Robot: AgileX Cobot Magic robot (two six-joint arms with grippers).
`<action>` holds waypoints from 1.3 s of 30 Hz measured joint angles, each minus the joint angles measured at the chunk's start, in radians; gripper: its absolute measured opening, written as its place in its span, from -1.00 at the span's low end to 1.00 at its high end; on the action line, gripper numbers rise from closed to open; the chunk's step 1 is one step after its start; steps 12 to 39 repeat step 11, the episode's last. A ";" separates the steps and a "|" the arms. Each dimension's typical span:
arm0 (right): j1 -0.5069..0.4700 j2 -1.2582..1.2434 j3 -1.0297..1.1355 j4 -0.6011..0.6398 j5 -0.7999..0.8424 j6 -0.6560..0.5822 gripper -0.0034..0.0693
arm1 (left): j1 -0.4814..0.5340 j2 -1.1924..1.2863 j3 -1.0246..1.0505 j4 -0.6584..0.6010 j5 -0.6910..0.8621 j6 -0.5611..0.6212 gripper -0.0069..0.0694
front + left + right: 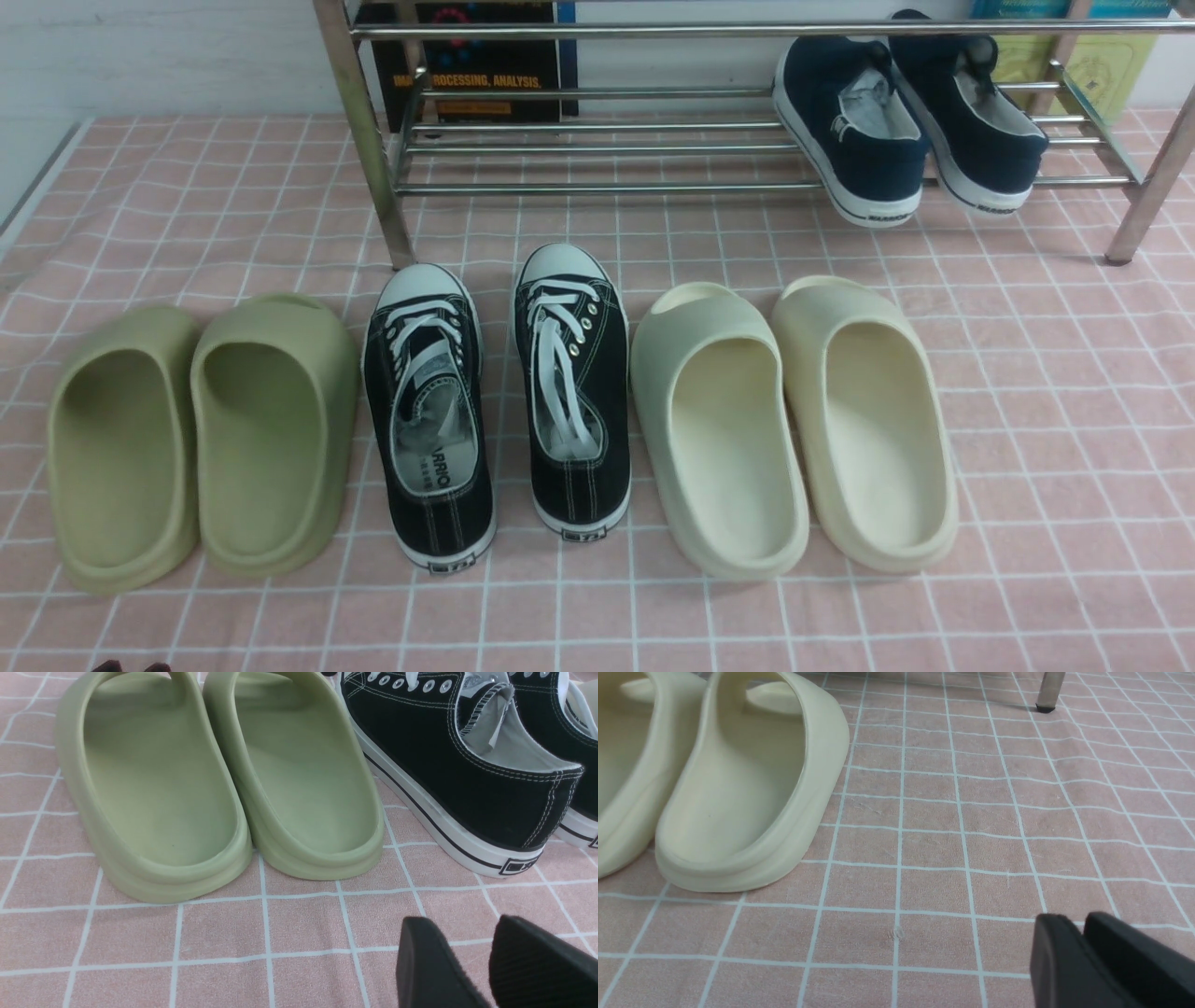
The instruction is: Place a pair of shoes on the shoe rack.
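The pair of shoes [910,121], dark navy slip-ons with white soles and pale grey lining, sits on the lower tier of the shoe rack [597,149] toward the far right corner of the counter [1074,420], heels jutting over the front tube and tipped down toward the pink checked cloth; the two shoes lie side by side, just touching or nearly so. The rack stands along the far edge, its chrome legs planted on the cloth. In front of it, a row of footwear crosses the middle of the counter: the green slides [201,439] toward the left edge, the black lace-up sneakers [499,401] at the centre, and the cream slides [794,425] to their right, each pair set heels toward the near edge. The left pincer [486,970] hovers low over the cloth near the heel of a black sneaker, touching nothing, its dark fingers [430,966] standing apart with a clear gap. The right pincer [1080,956] hangs over bare cloth beside the cream slides, empty (its two fingers look almost together, perhaps with a sliver of a gap, though the view cuts them off at the frame's edge).
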 joint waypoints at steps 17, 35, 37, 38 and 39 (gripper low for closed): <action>0.000 0.000 0.000 0.000 0.000 0.000 -0.61 | 0.000 0.000 0.000 0.000 0.000 0.000 -0.19; 0.000 0.000 0.000 0.000 0.000 0.000 -0.61 | 0.000 0.000 0.000 0.000 0.000 0.000 -0.19; 0.000 0.000 0.000 0.000 0.000 0.000 -0.61 | 0.000 0.000 0.000 0.000 0.000 0.000 -0.19; 0.000 0.000 0.000 0.000 0.000 0.000 -0.61 | 0.000 0.000 0.000 0.000 0.000 0.000 -0.19; 0.000 0.000 0.000 0.000 0.000 0.000 -0.61 | 0.000 0.000 0.000 0.000 0.000 0.000 -0.19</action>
